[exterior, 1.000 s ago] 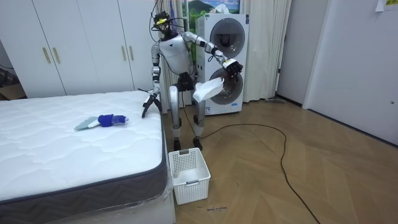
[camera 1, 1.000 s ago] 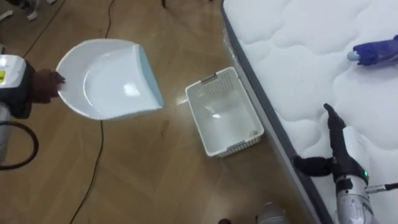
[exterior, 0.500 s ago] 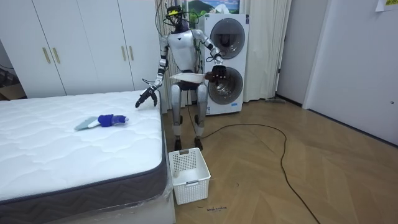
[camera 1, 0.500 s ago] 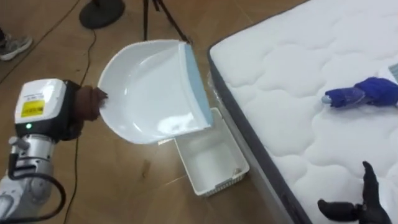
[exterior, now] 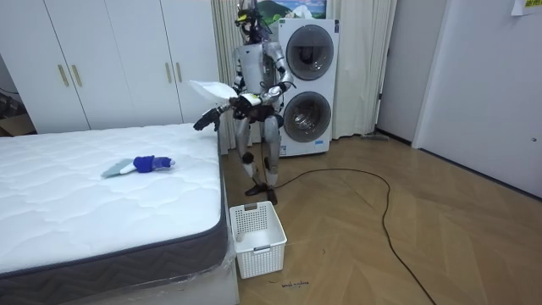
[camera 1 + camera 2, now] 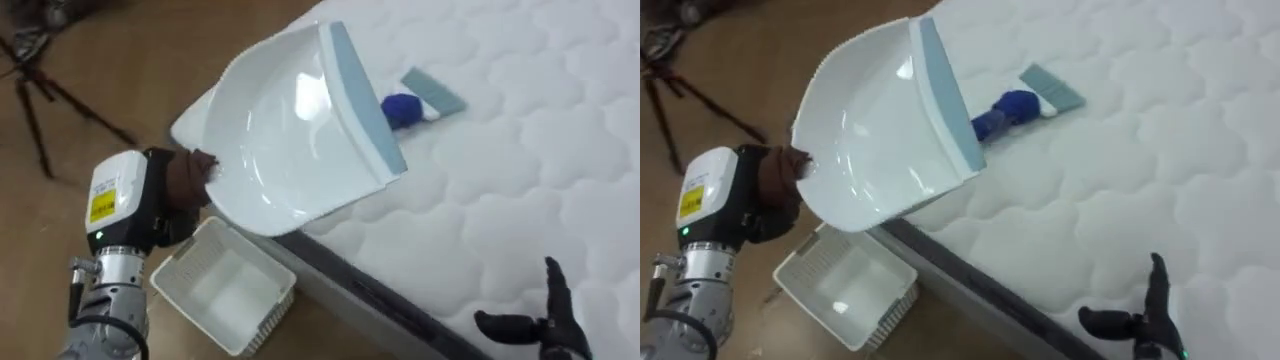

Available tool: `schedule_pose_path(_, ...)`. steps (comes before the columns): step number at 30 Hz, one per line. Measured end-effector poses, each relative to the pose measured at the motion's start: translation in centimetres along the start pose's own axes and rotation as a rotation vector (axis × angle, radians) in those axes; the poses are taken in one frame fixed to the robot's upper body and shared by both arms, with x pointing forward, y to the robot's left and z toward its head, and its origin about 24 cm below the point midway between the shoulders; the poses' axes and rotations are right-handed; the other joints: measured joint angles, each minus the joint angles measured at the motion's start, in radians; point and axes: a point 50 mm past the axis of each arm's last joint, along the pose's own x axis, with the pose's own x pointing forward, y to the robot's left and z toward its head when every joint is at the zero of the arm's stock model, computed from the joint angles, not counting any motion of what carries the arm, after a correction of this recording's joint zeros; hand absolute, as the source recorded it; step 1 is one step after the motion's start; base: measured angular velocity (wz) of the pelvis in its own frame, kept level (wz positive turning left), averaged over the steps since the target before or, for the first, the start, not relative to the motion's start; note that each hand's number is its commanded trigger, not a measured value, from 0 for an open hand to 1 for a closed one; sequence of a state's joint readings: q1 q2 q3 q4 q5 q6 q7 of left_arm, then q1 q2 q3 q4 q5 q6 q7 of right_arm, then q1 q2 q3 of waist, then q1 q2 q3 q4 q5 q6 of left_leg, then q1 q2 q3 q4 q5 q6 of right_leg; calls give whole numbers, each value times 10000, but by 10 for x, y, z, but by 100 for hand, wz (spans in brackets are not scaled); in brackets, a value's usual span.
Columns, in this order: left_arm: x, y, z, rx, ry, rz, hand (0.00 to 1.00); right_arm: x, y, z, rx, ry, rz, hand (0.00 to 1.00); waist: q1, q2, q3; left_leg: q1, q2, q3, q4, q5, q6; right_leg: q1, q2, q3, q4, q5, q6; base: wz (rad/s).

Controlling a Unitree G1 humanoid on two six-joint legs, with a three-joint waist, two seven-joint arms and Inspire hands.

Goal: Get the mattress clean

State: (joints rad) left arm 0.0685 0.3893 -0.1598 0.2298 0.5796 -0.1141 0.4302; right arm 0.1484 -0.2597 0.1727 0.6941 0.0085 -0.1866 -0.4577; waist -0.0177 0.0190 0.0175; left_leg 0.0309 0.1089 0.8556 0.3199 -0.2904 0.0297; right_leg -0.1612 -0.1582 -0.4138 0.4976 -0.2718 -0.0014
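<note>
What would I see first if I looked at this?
A big white dustpan, held by the left robot hand over the edge of the bed. Past it a blue thing lies on the bed, and a white basket sits on the floor below.

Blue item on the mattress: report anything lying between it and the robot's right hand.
Nothing visible does. Only bare mattress lies between the open right hand and the blue item. The dustpan, gripped in the left hand, hangs over the bed's edge to the item's left, off that line.
</note>
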Motion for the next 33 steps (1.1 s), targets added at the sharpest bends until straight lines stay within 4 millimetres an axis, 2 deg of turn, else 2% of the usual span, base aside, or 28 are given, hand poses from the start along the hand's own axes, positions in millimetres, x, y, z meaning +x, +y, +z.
schedule_pose_path(2, 0, -4, 2, -381, 118, -110, 100, 2, 3, 4, -40, -158, 237, 0, -65, 21, 1, -416, 129, -1963, 533, -9, 12, 75, 328, 94, -588, 166, -384, -99)
schedule_pose_path(4, 0, -7, 4, -766, 206, -252, 100, 0, 5, 3, -124, -191, 395, 0, -237, 66, -26, -512, 232, -2351, 628, 5, -26, 164, 500, 57, -827, 290, -512, -55)
schedule_pose_path(6, -1, -9, 5, -1002, 243, -348, 100, -1, 3, 0, -105, -69, 308, 0, -536, 76, -33, -511, 336, -2379, 800, -3, -56, 130, 626, 176, -890, 291, -594, -28)
schedule_pose_path(10, -5, -14, 3, -1159, 494, -758, 100, -2, 1, -3, -393, -70, 396, 0, -564, 94, -42, -349, 536, -2475, 969, 10, -204, -76, 1084, 1002, -981, 425, -887, -64)
schedule_pose_path(12, -9, -16, 0, -1174, 639, -983, 100, -3, 1, -4, -635, -148, 538, 0, -521, 160, -84, -195, 454, -3289, 971, 34, -248, -48, 1336, 1578, -978, 446, -982, -91)
schedule_pose_path(13, -16, -20, -4, -1184, 840, -1210, 100, -2, 1, -3, -819, -245, 685, 0, -433, 258, -148, -144, 336, -3999, 1087, 42, -262, 20, 1545, 2084, -951, 463, -1056, -124)
schedule_pose_path(14, -25, -24, -9, -1244, 1102, -1466, 100, -3, 2, -3, -917, -276, 808, 0, -308, 312, -128, -137, 260, -4598, 1413, 115, -368, 129, 1685, 2560, -895, 465, -1120, -121)
schedule_pose_path(15, -29, -27, -12, -1266, 1266, -1592, 100, -3, 2, -4, -948, -254, 845, 0, -294, 275, -104, -180, 151, -5031, 1548, 170, -412, 166, 1707, 2798, -827, 448, -1143, -105)
schedule_pose_path(16, -37, -33, -15, -1357, 1514, -1853, 100, -5, 0, -8, -1039, -169, 843, 0, -274, 279, -117, -325, -60, -5823, 1579, 153, -477, 214, 1746, 3191, -794, 419, -1145, -91)
schedule_pose_path(17, -42, -36, -16, -1416, 1651, -2021, 100, -5, -3, -9, -1128, -96, 832, 0, -218, 282, -118, -648, -226, -6374, 1510, 172, -509, 193, 1782, 3542, -793, 417, -1138, -90)
schedule_pose_path(18, -43, -37, -16, -1435, 1683, -2059, 100, -5, -3, -10, -1136, -76, 822, 0, -181, 278, -115, -825, -317, -6526, 1438, 202, -559, 197, 1793, 3667, -797, 414, -1136, -88)
schedule_pose_path(20, -44, -40, -13, -1642, 1743, -2059, 100, -6, -4, -12, -1161, -15, 817, 0, -99, 254, -100, -1383, -542, -7442, 733, 465, -779, 237, 1859, 4012, -813, 451, -1106, -69)
schedule_pose_path(21, -44, -41, -12, -1704, 1740, -2052, 100, -6, -4, -12, -1162, 3, 826, 0, -78, 255, -101, -1447, -549, -7574, 482, 630, -763, 236, 1915, 4126, -812, 454, -1111, -63)
schedule_pose_path(23, -45, -42, -11, -1742, 1684, -2061, 100, -7, -1, -12, -1165, 4, 983, 0, 12, 209, -125, -1524, -535, -7929, 62, 1561, -800, 309, 2160, 4516, -675, 319, -1039, -65)
schedule_pose_path(25, -45, -42, -12, -1752, 1693, -2053, 100, -7, -2, -11, -1335, -139, 1015, 0, -55, 128, -144, -1332, -596, -7828, 39, 1518, -738, 398, 2141, 4736, -690, 250, -966, -38)
schedule_pose_path(26, -45, -42, -12, -1771, 1660, -2050, 100, -6, -5, -13, -1315, -123, 878, 0, -71, 33, -82, -1214, -691, -7818, -41, 1470, -704, 448, 2119, 4852, -693, 251, -968, -22)
schedule_pose_path(28, -46, -42, -12, -1780, 1668, -2082, 100, -9, -11, -19, -1412, 80, 654, 0, -87, -15, -42, -1103, -717, -7767, -48, 1346, -648, 608, 2101, 4917, -820, 263, -937, -11)
schedule_pose_path(31, -49, -45, -19, -1799, 1979, -2225, 100, -16, -15, -32, -1661, 429, 447, 0, -69, 38, -55, -926, -724, -7728, -51, 1047, -599, 833, 2098, 4963, -1029, 213, -855, -11)
schedule_pose_path(33, -53, -48, -26, -1720, 2292, -2387, 100, -17, -15, -36, -1715, 610, 442, 0, -88, 102, -66, -864, -753, -7719, -39, 966, -570, 906, 2075, 4962, -1107, 189, -823, -16)
